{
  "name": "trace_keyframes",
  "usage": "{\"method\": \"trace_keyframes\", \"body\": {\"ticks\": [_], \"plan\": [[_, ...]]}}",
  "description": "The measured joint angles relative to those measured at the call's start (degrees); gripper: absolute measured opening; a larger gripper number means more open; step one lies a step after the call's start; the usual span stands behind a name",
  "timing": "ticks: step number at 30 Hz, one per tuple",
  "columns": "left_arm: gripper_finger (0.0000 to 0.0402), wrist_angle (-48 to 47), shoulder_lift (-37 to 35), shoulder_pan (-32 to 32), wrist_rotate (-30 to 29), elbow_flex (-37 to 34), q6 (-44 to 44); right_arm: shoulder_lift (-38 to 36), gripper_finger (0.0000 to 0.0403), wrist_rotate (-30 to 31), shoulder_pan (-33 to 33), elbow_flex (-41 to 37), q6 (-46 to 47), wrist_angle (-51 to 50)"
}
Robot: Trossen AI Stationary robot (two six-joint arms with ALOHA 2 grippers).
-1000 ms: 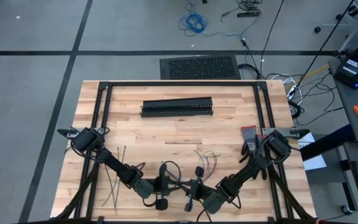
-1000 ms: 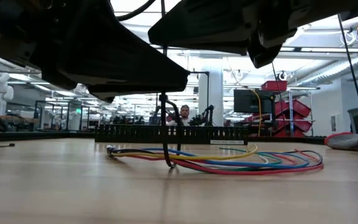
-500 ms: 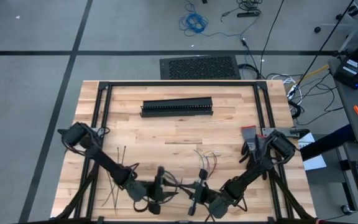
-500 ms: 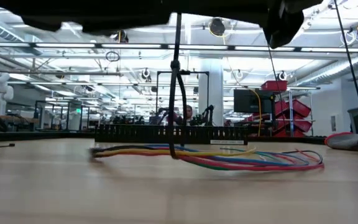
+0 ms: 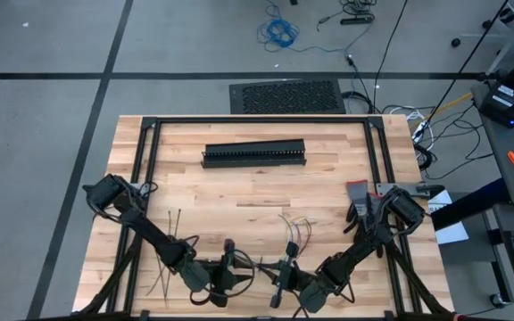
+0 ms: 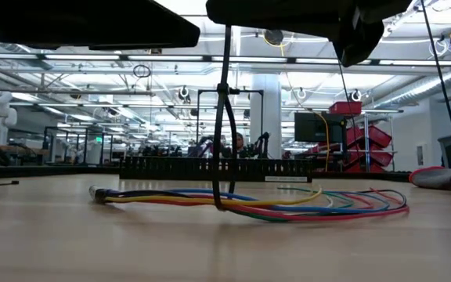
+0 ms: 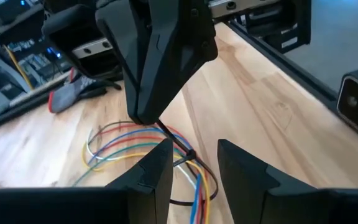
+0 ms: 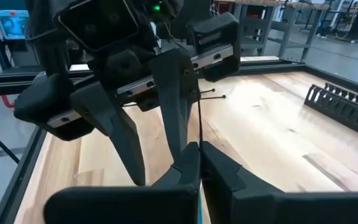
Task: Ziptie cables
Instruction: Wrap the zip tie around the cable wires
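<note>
The cables (image 6: 288,205), a loose bundle of coloured wires, lie on the wooden table near its front edge; they also show in the left wrist view (image 7: 123,143). A black ziptie (image 6: 225,117) hangs upright over the cables and passes round them in a long loose loop. Above it, my right gripper (image 8: 199,146) (image 5: 273,272) is shut on the strap. My left gripper (image 7: 196,146) (image 5: 239,269) faces it from the table's left, open. Its fingers stop short of the ziptie, to the left of its head (image 7: 191,154) and higher than it, and touch nothing. My right gripper pinches the ziptie's strap (image 8: 199,134) between its two shut fingers, above the head. The fingers come nearly level from the table's right and lie across the strap. The strap hangs down from them, and the loop's bottom (image 6: 221,205) rests round the cables on the table.
Several spare zipties (image 5: 163,259) lie at the front left beside my left arm. A long black slotted duct (image 5: 254,153) lies across the table's far middle. A grey and red object (image 5: 357,198) sits at the right, by my right arm's base.
My left gripper has risen and rolled about its own axis, and its arm has swung a little toward the table's left. The ziptie loop has been drawn upright under my right gripper. The cables' left end has slid toward the table's left edge.
</note>
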Motion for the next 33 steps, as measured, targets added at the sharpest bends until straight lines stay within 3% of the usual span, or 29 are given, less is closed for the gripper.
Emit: {"method": "trace_keyframes", "body": {"ticks": [8, 12, 21, 27, 33], "plan": [[0.0125, -0.7, 0.1, 0.6, -0.4, 0.0, -3.5, 0.0, 0.0000, -1.3, -0.1, 0.0, 0.0, 0.1], [0.0125, -1.0, 0.1, 0.6, -3.6, 0.0, -3.1, 0.0, 0.0000, -3.2, -0.4, 0.0, 0.9, 0.3], [0.0125, -3.2, 0.1, -0.6, -7.3, 0.0, 8.6, -0.1, 0.0000, -5.0, -2.1, 0.0, 8.6, -2.6], [0.0125, -10.2, 0.2, -0.8, -7.3, 0.0, 7.0, -0.1, 0.0000, -6.2, -3.0, 0.0, 9.6, -2.7], [0.0125, -11.0, 0.2, -0.9, -7.2, 0.0, 9.8, -0.1, 0.0000, -7.0, -2.9, 0.0, 9.7, 0.1]]}}
